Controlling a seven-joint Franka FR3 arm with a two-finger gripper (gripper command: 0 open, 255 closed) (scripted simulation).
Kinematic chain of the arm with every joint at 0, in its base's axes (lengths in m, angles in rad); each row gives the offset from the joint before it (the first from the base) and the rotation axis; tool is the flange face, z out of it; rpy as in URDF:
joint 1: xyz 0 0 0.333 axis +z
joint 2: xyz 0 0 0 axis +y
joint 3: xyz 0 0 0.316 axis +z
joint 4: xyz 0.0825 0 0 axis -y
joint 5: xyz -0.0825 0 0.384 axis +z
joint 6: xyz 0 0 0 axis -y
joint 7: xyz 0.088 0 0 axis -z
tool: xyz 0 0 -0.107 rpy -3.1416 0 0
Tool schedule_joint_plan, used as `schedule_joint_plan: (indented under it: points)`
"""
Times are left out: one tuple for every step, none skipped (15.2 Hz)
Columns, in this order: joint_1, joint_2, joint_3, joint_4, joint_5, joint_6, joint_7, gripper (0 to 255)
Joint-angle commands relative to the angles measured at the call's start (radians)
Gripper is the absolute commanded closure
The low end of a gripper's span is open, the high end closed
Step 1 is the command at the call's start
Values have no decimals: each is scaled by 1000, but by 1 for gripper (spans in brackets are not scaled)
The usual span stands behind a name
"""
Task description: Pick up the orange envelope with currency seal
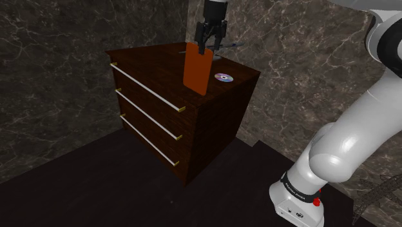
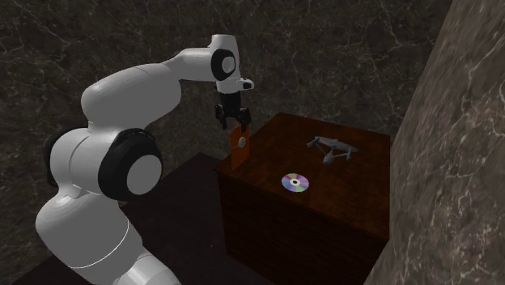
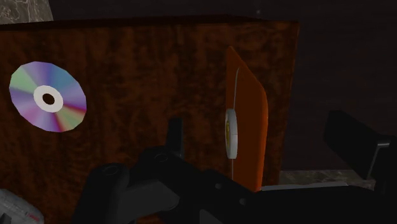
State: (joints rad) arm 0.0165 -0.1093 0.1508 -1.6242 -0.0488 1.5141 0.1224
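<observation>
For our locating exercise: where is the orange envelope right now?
In the shoulder view, the orange envelope is standing upright under the gripper on the dresser, left of the disc.

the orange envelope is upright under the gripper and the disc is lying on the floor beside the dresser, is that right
Not quite. The disc lies on top of the dresser, not on the floor; the shoulder view shows it. The orange envelope is indeed upright under the gripper.
</observation>
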Motion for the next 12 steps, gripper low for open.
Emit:
schedule_joint_plan:
  points:
    - [0,-7,-1,-37,1,31,1,0]
    - [0,-11,-1,-55,2,45,1,0]
    - [0,-15,-1,-73,2,59,2,0]
    - [0,-17,-1,-84,3,67,2,0]
    - [0,-17,-1,-83,3,67,2,0]
    - [0,-15,0,-83,2,69,3,255]
    - [0,-15,-1,-84,2,69,3,255]
    - [0,-15,0,-83,2,69,4,255]
    - [0,-14,0,-82,2,68,4,255]
    - [0,-14,0,-82,2,68,4,255]
    - [0,-14,0,-82,2,68,4,255]
    - [1,-14,0,-82,2,68,4,255]
